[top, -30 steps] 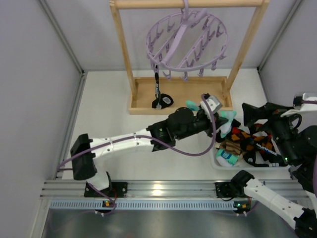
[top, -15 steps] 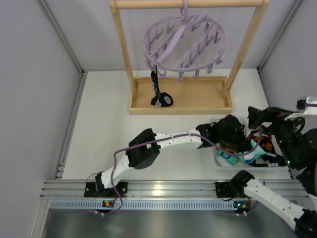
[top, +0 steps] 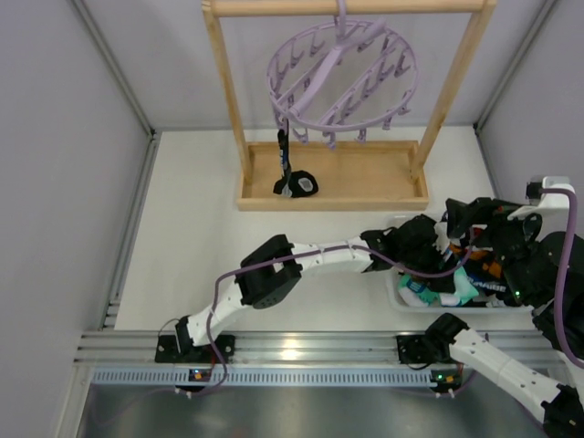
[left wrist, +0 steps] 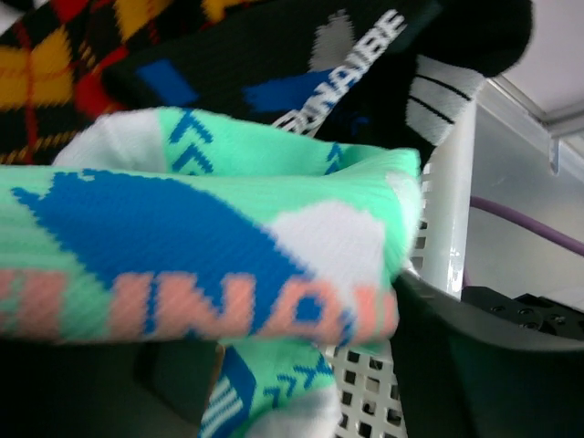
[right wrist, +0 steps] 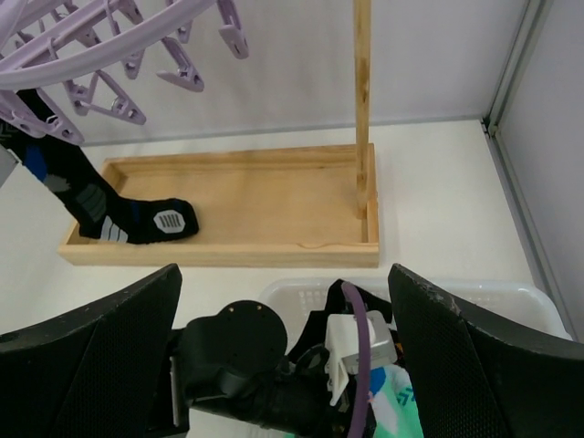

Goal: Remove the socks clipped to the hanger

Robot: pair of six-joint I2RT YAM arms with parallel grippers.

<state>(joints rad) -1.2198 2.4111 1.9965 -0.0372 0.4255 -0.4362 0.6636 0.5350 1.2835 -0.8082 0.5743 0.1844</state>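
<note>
The lavender hanger hangs from the wooden rack, and its edge shows in the right wrist view. One black sock is still clipped at its left side, its foot resting in the rack's tray. My left gripper is down in the white basket. In its wrist view the gripper is open, its fingers standing apart with a teal-white sock lying loose across them. Black and argyle socks lie beyond. My right gripper hovers above the basket, open and empty.
The wooden rack's tray and posts stand at the back. The basket wall is right beside my left fingers. My left forearm lies to the left of the right gripper. Grey walls close in on both sides.
My left arm swung right from the rack to the basket with the teal sock, then opened its jaws there. The hanger sways slightly. The right gripper stays open.
</note>
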